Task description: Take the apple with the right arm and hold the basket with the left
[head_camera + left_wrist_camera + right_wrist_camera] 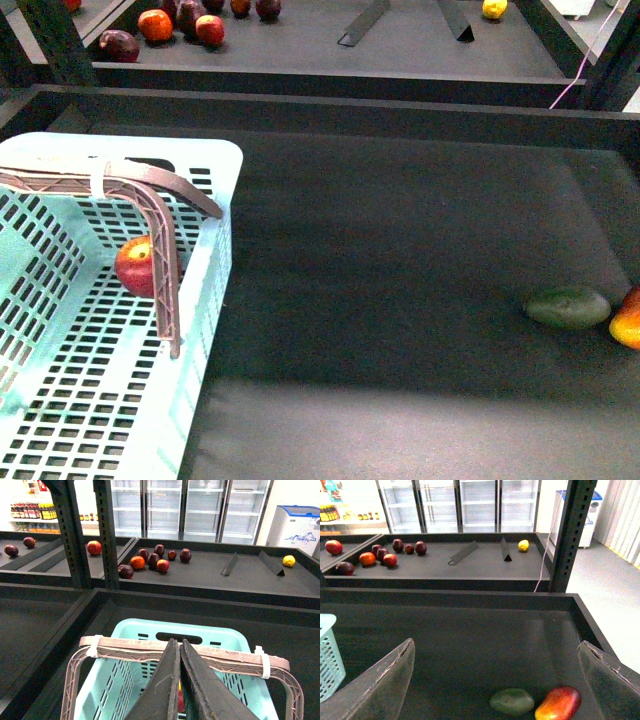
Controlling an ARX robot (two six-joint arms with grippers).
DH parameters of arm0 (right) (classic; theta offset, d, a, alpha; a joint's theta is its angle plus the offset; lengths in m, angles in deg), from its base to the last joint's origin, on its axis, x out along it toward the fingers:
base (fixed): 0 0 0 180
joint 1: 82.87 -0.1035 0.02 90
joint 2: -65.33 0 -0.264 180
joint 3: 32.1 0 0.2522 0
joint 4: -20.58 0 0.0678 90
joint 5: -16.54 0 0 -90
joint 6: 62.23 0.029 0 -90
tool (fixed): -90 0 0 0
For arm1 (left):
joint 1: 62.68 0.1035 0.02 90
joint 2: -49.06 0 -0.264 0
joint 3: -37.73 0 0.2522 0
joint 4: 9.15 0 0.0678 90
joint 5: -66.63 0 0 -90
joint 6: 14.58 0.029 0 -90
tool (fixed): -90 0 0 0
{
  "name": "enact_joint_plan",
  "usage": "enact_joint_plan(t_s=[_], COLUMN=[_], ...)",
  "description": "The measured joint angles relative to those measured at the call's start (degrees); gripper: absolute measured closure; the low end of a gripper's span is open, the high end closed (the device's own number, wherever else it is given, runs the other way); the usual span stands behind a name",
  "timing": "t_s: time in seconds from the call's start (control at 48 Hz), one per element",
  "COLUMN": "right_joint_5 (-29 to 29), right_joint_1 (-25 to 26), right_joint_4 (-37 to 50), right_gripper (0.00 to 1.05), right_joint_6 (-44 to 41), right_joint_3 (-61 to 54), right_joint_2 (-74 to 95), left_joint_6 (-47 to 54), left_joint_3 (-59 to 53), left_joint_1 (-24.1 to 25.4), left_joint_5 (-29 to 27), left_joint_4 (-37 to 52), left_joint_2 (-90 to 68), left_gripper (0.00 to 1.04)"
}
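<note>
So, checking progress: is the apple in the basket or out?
In. The apple sits on the basket's slotted floor, partly behind the handle.

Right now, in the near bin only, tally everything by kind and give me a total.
Basket: 1
Apple, inside the basket: 1
Avocado: 1
Orange-yellow-and-red fruit, touching or nearly touching the avocado: 1
Total: 4

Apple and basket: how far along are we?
The apple already lies in the basket, behind the handle, so the pick looks done. The left pincer is shut above the handle; a grip isn't clear. The right pincer is open and empty over the avocado.
</note>
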Motion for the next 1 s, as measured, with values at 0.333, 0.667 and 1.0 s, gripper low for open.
enact_joint_plan(t_s=[0.333, 0.667, 1.0], right_joint_5=[-0.02, -0.02, -0.04], right_joint_1=[0.0, 0.0, 0.0], right_joint_4=[0.0, 0.0, 0.0], right_gripper=[0.09, 0.09, 0.09], right_joint_6=[0.0, -0.02, 0.0], right_joint_3=[0.0, 0.0, 0.0], right_joint_2=[0.0, 0.0, 0.0], left_joint_6=[0.0, 0.0, 0.0], left_joint_3=[0.0, 0.0, 0.0], left_joint_1=[0.0, 0.02, 0.02], left_joint_5=[0.0, 0.0, -0.02], left_joint_4=[-8.15, -15.47, -26.21], left_joint_2=[8.46, 15.76, 26.16], left_gripper=[1.02, 1.02, 1.02])
